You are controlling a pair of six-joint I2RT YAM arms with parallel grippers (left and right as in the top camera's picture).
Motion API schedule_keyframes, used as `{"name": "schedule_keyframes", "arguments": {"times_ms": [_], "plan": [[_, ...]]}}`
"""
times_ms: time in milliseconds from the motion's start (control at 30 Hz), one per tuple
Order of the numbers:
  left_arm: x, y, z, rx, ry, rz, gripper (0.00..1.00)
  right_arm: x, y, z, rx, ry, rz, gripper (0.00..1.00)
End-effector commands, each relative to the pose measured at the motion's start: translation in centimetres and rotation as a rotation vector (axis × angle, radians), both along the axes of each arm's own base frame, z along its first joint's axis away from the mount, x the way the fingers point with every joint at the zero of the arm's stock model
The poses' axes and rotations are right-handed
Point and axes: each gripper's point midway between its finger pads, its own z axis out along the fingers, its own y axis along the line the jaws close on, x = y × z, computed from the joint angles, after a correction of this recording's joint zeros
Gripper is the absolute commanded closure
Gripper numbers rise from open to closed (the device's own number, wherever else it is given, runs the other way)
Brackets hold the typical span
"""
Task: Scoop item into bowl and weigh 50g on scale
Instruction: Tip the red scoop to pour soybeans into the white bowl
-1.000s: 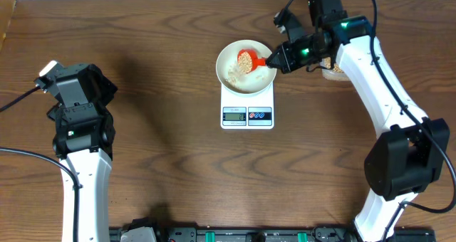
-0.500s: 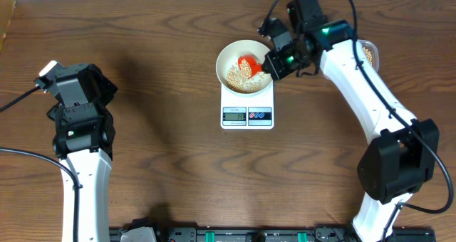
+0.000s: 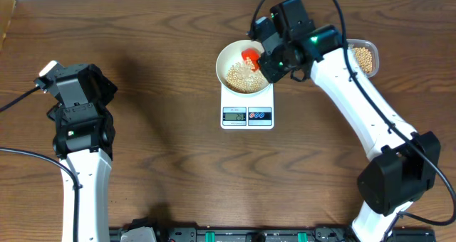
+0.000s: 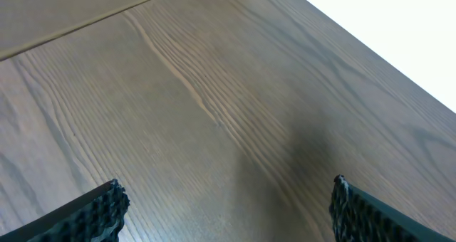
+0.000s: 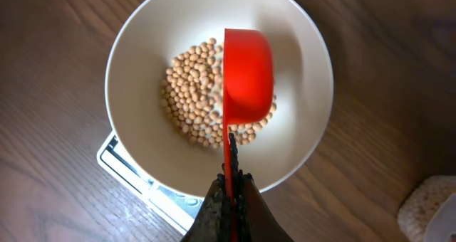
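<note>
While my right gripper (image 5: 232,191) pinches the tipped red scoop (image 5: 248,75), beans (image 5: 191,92) lie in the white bowl (image 5: 306,64).
Small, round, tan-yellow, heaped centrally; my left gripper (image 4: 226,203) gapes empty.

One white bowl (image 5: 135,71), one scale (image 3: 247,115), one red scoop (image 5: 248,75), one clear tub (image 3: 375,53), many beans (image 5: 192,100), two robot arms (image 3: 356,107)

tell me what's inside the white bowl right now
A heap of tan beans lies in the bowl, with the red scoop tipped over above it. The scoop hides any beans beneath it, and its inside cannot be seen.
</note>
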Motion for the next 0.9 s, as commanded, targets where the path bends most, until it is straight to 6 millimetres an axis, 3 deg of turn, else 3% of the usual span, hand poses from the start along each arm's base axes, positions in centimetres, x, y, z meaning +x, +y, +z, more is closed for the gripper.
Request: {"name": "schedule_keyframes", "arguments": {"times_ms": [0,633,867], "plan": [[-0.1,0.3,-0.2,0.006,0.01,0.016,0.07,0.2,0.2,1.9,-0.03,-0.076,0.019,0.99],[-0.1,0.3,-0.2,0.006,0.01,0.016,0.07,0.8,1.3,2.9,-0.311,-0.289,0.142,0.99],[-0.1,0.3,-0.2,0.006,0.01,0.016,0.07,0.7,1.5,3.0,-0.307,-0.293,0.125,0.99]]}}
